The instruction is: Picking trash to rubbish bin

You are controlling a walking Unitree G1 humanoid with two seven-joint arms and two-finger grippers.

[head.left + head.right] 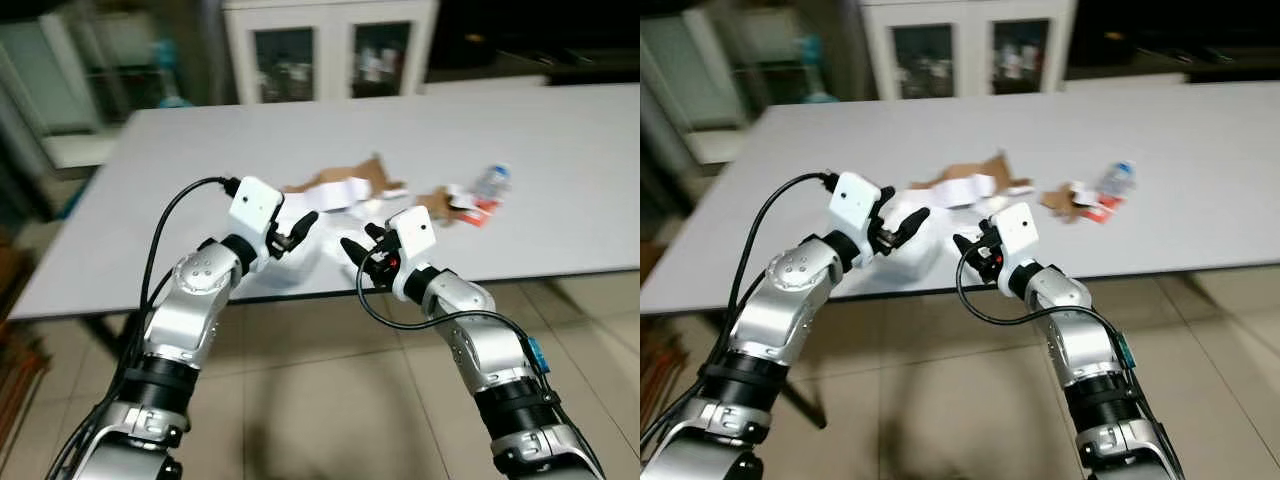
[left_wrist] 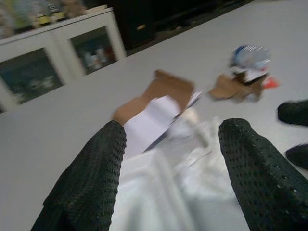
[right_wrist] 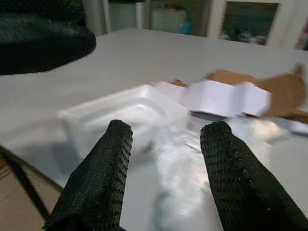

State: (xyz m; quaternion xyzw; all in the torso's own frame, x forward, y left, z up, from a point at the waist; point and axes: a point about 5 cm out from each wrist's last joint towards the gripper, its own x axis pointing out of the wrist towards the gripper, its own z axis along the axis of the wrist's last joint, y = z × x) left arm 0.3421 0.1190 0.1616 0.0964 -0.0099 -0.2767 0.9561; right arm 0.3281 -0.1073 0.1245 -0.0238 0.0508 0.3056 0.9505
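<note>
- I take the clear plastic tray [image 1: 908,250] at the near edge of the tabletop [image 1: 560,170] as my landmark; everything below is placed from it.
- My left end effector [image 1: 297,230] hovers right at the tray's near side, fingers [image 2: 91,183] spread wide with nothing between them; its wrist view looks over the tray toward the rest of the litter.
- My right end effector [image 1: 358,250] sits just beside the tray on its right, also spread wide and empty, fingers [image 3: 103,173] pointing across at the tray's corner.
- Beyond the tray lies a torn brown cardboard piece [image 1: 345,180] with a folded white paper [image 3: 226,96] on it; further right of that, well apart from the tray, are a small cardboard scrap [image 1: 437,207] and a crushed bottle [image 1: 492,182] with a red bit beside it.
- The tray's long side looks to run roughly along the table edge, though blur makes that uncertain.
- I judge the left arm marginally nearer and better lined up; the tray lies forward and slightly below it.
- I can't spot a rubbish bin yet.
</note>
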